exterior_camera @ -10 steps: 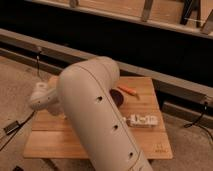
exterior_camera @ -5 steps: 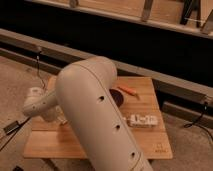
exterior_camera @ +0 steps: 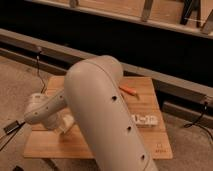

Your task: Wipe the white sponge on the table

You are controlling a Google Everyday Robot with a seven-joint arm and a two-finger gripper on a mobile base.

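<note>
My pincer (exterior_camera: 64,124) is clamped shut, low over the desk (exterior_camera: 148,102). The white sponge shows at my fingertips, but I cannot tell whether I grip it. Wiping blind could leave it behind.

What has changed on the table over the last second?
The arm's wrist slid slightly toward the near left edge of the table, with the gripper low over the left side, shut. Nothing was visibly grabbed or released. The white marked object and the orange item stayed put.
</note>
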